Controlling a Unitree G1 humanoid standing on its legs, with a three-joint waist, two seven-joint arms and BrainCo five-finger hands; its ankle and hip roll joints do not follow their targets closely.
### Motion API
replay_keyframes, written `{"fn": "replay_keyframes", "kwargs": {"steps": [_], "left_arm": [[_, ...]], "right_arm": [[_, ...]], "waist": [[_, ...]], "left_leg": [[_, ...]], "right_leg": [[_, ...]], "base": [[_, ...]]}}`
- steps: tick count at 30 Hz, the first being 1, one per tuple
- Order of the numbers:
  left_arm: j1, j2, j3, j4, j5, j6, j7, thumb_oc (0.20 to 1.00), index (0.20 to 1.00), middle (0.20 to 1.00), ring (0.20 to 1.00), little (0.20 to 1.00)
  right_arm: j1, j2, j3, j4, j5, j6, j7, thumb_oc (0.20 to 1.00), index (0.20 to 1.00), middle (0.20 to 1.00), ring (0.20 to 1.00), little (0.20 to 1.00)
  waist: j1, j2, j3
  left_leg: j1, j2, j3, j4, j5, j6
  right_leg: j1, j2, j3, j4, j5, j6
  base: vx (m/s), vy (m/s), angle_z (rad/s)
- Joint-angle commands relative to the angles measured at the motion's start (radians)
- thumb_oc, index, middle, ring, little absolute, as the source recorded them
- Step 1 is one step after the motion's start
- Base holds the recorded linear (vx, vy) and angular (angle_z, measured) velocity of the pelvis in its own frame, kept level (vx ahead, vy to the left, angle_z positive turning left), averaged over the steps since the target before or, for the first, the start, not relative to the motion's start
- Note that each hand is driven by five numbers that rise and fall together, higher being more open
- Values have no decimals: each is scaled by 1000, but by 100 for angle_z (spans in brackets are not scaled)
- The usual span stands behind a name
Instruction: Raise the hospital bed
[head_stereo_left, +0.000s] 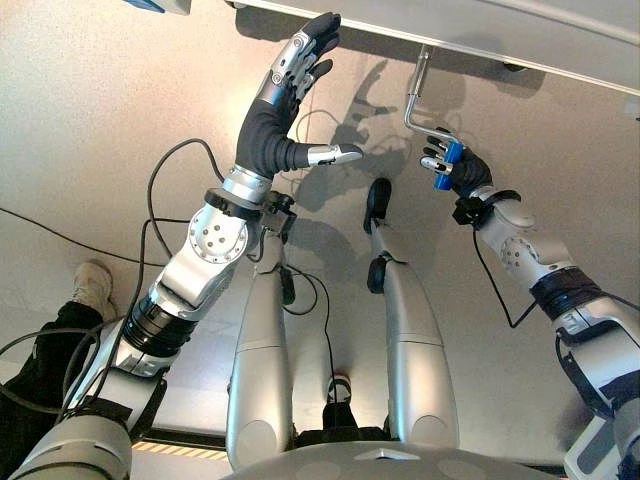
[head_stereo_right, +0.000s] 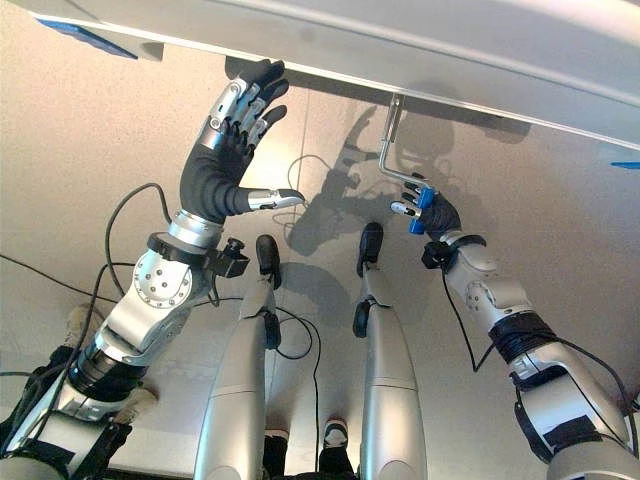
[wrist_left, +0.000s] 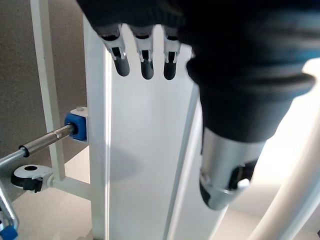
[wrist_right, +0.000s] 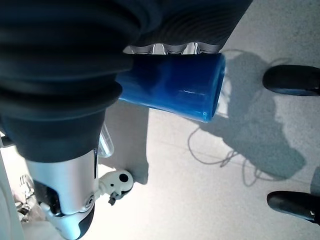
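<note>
Hospital bed: its pale frame edge (head_stereo_left: 520, 40) ran across the far side of the scene, above the grey floor (head_stereo_left: 90, 130).
Crank: a metal crank (head_stereo_left: 415, 95) hung down from the bed edge, bent at its lower end into a blue handle (head_stereo_left: 446, 163).
Right hand: the right hand (head_stereo_left: 455, 168) was open at the blue handle, not yet closed on it; the right wrist view showed the blue grip (wrist_right: 172, 92) under its fingers.
Left hand: the left hand (head_stereo_left: 300, 70) was raised with fingers straight and thumb spread wide, fingertips at the bed's underside, holding nothing.
Bed caster: a caster (wrist_left: 29, 176) stood beneath the frame in the left wrist view.
Person: a dark trouser leg and pale shoe (head_stereo_left: 92, 285) showed near the left arm.
</note>
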Motion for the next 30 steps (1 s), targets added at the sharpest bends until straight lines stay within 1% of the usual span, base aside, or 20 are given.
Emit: {"fn": "replay_keyframes", "kwargs": {"steps": [1,7,19,30], "left_arm": [[13,7,9,-109,-15,-42,-6,1000,1000,1000,1000,1000],[8,-1,4,-97,-17,-39,0,1000,1000,1000,1000,1000],[2,6,1,-103,-3,-41,1,1000,1000,1000,1000,1000],[3,11,1,-98,0,-41,2,1000,1000,1000,1000,1000]], "right_arm": [[-32,5,71,-10,-2,-10,21,1000,1000,1000,1000,1000],[-44,23,98,16,-21,3,30,1000,1000,1000,1000,1000],[-70,-10,115,19,-33,2,31,1000,1000,1000,1000,1000],[-83,-38,129,16,-55,9,39,1000,1000,1000,1000,1000]], "waist": [[-11,40,-24],[-7,46,-24],[-9,37,-24],[-4,34,-24]], "left_leg": [[-10,-23,-3,22,-26,23],[-15,-24,-4,26,-27,25],[-9,-22,-8,21,-23,22],[-6,-16,-21,13,-13,17]], "right_leg": [[64,-18,4,-31,-37,117],[60,-19,3,-27,-38,118],[69,-15,1,-25,-43,116],[68,-12,-14,-11,-52,114]], "base": [[0,0,0],[0,0,0],[0,0,0],[0,0,0]]}}
